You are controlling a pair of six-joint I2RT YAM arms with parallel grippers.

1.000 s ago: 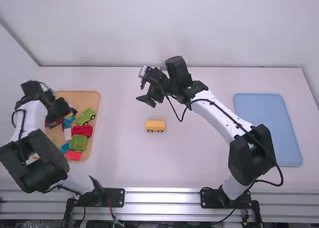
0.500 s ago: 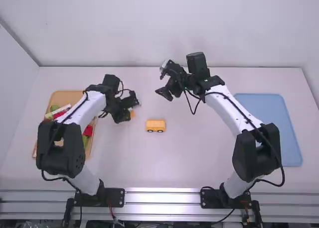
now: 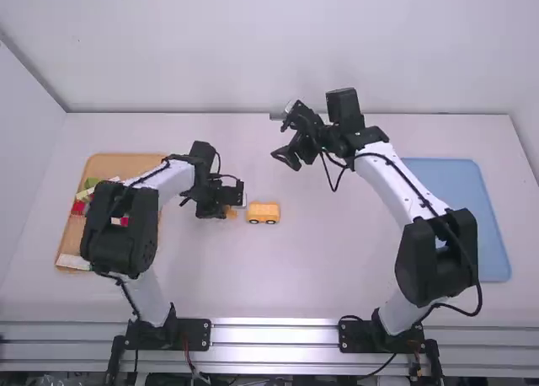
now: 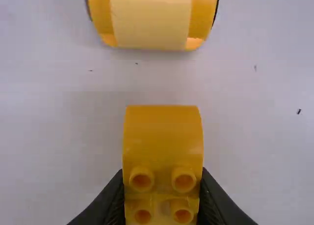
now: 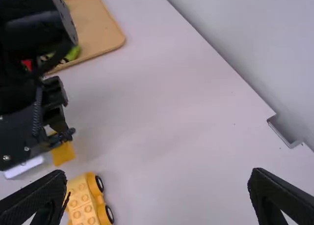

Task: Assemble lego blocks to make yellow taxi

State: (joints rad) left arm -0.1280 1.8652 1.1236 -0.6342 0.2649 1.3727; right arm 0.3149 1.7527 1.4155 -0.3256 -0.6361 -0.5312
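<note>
Far wall [image 3: 269,49]: plain, white
Left wall [image 3: 24,150]: pale, meeting the far wall in a slanting line
Counter [image 3: 337,272]: white, a few dark specks
Near edge: silvery metal rails [image 3: 274,332]
Light: soft, fairly even

High cam looks fwd/down — L wrist close, R wider.

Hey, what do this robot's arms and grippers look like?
The left arm and right arm have white links, bulky black joints and looping black cables. The left gripper is black, with small silvery screws on its body. The right gripper is black too, its two fingers narrowing towards the tips.
</note>
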